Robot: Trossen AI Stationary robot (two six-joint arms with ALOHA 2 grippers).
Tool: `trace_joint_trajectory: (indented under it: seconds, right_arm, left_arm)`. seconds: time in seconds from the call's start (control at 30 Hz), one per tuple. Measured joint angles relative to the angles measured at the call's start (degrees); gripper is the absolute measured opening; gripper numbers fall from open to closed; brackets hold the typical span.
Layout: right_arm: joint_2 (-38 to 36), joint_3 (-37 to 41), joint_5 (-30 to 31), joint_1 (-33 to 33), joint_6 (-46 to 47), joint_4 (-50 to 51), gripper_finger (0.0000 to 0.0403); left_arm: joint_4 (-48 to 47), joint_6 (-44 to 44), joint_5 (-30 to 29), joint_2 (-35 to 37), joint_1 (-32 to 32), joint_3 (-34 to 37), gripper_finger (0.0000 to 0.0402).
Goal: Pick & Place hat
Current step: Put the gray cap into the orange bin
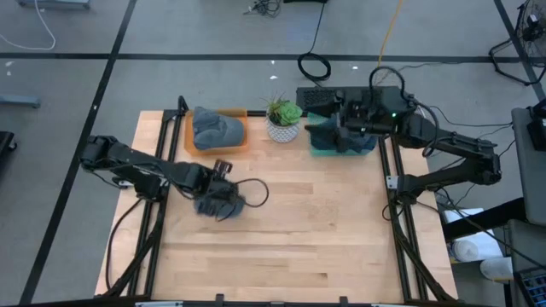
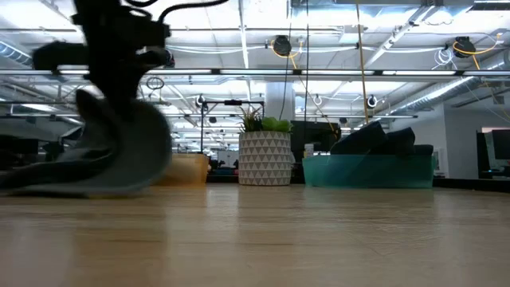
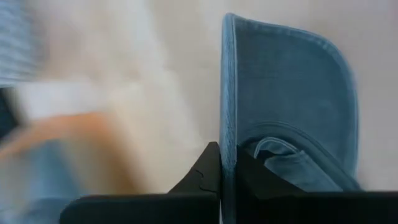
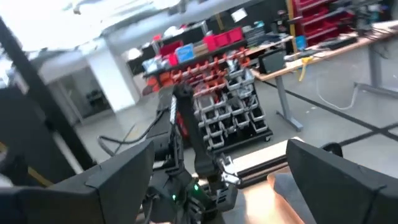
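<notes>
Gripping: left tool (image 3: 221, 163) clamped on blue hat (image 3: 292, 112) brim
Hat place: low over the surface (image 1: 299, 230), near orange bin (image 1: 218, 130)
Right tool (image 1: 334, 124): spread wide above teal bin (image 1: 341, 147)

A faded denim-blue cloth cap (image 3: 292, 106) shows lighter stitching along its brim edge. The pale, light-brown wooden plank desk (image 1: 290, 230) has a black metal frame. At its far edge sit an orange plastic bin (image 1: 241, 145) holding grey-blue fabric, a white pot with a dark triangle pattern (image 2: 265, 158) carrying green leaves, and a translucent teal bin (image 2: 366, 170).
</notes>
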State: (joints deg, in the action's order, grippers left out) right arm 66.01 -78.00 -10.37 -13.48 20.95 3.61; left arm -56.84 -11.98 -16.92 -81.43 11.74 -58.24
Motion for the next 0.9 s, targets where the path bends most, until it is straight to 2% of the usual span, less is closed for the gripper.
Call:
trace_joint_trajectory:
  seconds: [0.13,0.23,0.4,0.6,0.9]
  right_arm:
    - [-1.0,0.0,-0.1,-3.4,5.7,0.3,0.0354]
    - [-1.8,0.0,-0.1,-5.7,5.6,2.1,0.0354]
    - [-2.0,0.0,-0.5,-9.4,4.6,2.3,0.0354]
    - [-1.7,0.0,-5.0,-13.0,-0.4,2.6,0.0354]
    - [-1.6,0.0,-5.1,-17.2,-0.4,2.2,0.0354]
  left_arm:
    - [0.1,-6.6,-6.9,0.0,-4.2,-4.4,0.0008]
    - [0.1,-10.5,-10.5,0.0,-7.9,-8.6,0.0008]
    - [0.1,-14.1,-13.7,0.0,-14.0,-16.4,0.0008]
    - [0.1,-16.9,-17.6,0.0,-19.9,-24.3,0.0008]
    - [0.3,-25.7,-22.6,0.0,-26.1,-31.9,0.0008]
